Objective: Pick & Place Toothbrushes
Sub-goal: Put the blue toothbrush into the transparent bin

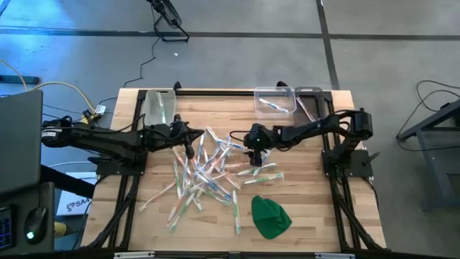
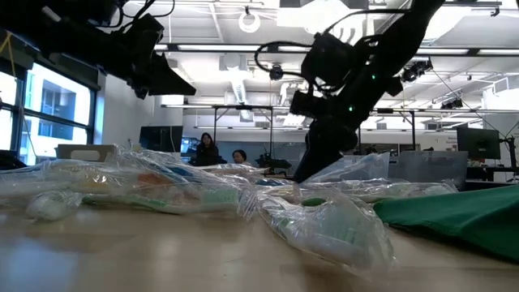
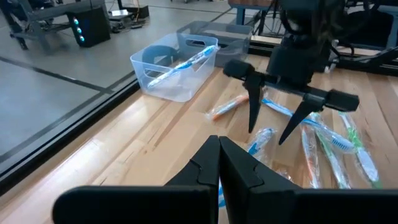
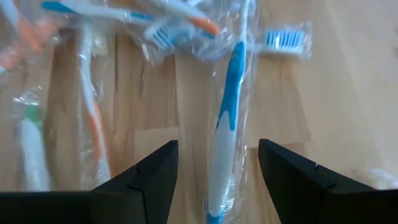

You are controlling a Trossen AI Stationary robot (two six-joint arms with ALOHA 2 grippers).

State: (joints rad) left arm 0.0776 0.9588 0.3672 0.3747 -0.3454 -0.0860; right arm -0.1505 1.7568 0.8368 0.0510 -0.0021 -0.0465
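Note:
Several toothbrushes [image 1: 208,173], each in a clear wrapper, lie in a loose pile on the middle of the wooden table [image 1: 323,216]. My right gripper [image 1: 253,157] hangs open over the pile's right side, tilted downward. Its fingers stand on either side of a blue-handled wrapped toothbrush [image 4: 227,106] that lies flat on the wood. I see no touch. My left gripper [image 1: 188,138] is shut and holds nothing, hovering over the pile's far left part. In the left wrist view its shut fingers [image 3: 219,155] point toward the right gripper [image 3: 273,127].
Clear plastic bins stand along the far edge: one at the left [image 1: 159,105] and two at the right, where the nearer one [image 1: 274,101] holds a blue toothbrush [image 3: 180,62]. A green cloth lump [image 1: 270,216] lies near the front right. People sit in the room beyond [image 2: 219,152].

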